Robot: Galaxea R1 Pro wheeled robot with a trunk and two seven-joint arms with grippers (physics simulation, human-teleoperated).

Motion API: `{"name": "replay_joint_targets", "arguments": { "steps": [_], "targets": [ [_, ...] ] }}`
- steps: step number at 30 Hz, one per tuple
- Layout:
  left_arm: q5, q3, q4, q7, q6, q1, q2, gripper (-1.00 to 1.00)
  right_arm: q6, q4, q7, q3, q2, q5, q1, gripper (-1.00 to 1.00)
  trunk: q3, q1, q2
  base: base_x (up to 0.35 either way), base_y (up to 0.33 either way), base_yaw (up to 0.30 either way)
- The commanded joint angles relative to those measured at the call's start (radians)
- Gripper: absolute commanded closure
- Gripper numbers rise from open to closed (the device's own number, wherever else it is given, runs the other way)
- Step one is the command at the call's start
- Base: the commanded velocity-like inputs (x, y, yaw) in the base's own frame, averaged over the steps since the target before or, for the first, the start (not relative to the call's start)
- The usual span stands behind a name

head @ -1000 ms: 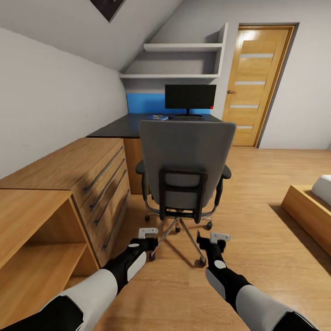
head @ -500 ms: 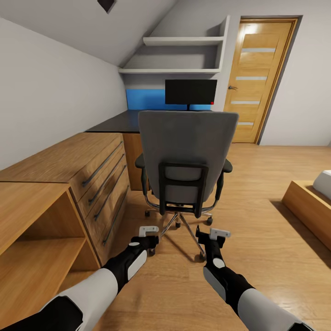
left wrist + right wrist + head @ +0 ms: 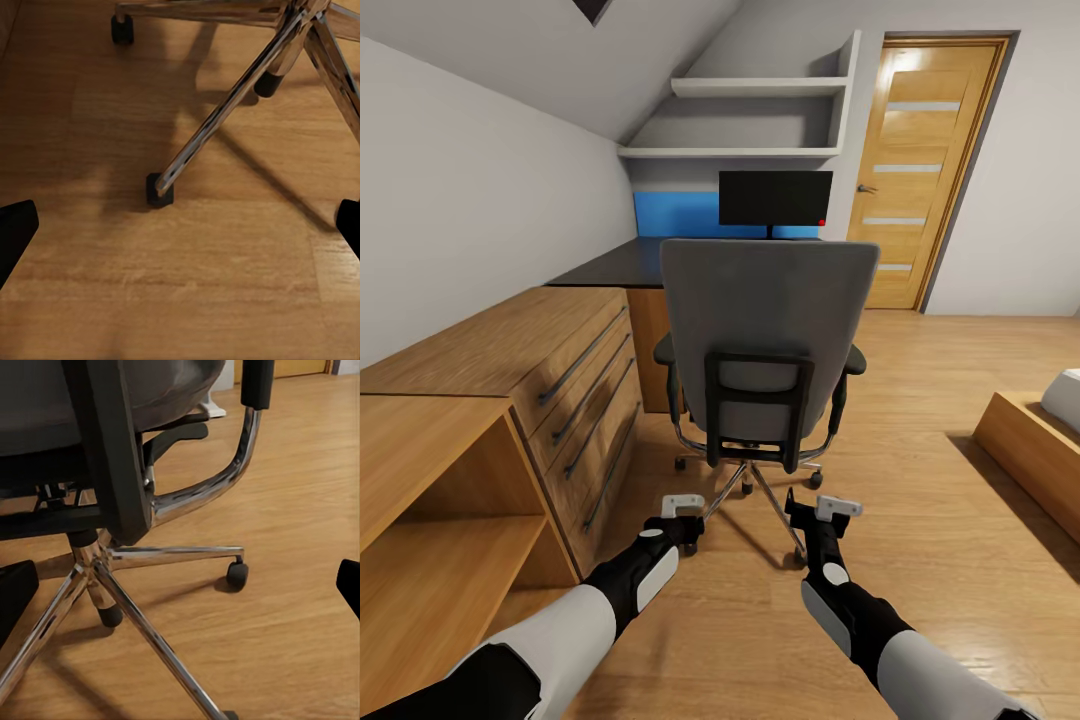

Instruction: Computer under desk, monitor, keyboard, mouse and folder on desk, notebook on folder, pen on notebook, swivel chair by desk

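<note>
Pretty even, soft lighting all round, nothing blown out. The wood floor (image 3: 920,560) looks bright and warm, and the swivel chair (image 3: 765,340) drops a soft dark shadow under its base, plain in the left wrist view as a long streak beside a chrome leg (image 3: 225,112). The door (image 3: 925,170) has a pale glow near its top. The head view is wide-angle, so the walls and the low cabinets (image 3: 490,420) stretch at the edges. Render is slightly soft, with faint compression smear.
</note>
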State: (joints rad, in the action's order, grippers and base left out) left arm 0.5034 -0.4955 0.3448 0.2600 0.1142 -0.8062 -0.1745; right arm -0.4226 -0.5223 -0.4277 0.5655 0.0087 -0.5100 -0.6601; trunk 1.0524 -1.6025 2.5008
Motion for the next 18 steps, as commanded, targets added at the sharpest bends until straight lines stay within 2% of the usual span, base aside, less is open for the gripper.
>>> {"name": "replay_joint_targets", "arguments": {
  "steps": [1,18],
  "targets": [
    [0.003,-0.004,0.001,0.007,0.004,-0.001,0.0,-1.0,-0.006,0.0,-0.006,0.008,-0.001,-0.01,-0.001,-1.0,0.001,0.0,0.0,0.0,0.0,0.0],
    [0.003,-0.005,0.0,0.007,0.004,-0.001,0.0,-1.0,-0.02,0.001,-0.005,0.008,-0.001,-0.01,0.005,-1.0,-0.021,0.0,0.0,0.0,0.0,0.0]
  ]
}}
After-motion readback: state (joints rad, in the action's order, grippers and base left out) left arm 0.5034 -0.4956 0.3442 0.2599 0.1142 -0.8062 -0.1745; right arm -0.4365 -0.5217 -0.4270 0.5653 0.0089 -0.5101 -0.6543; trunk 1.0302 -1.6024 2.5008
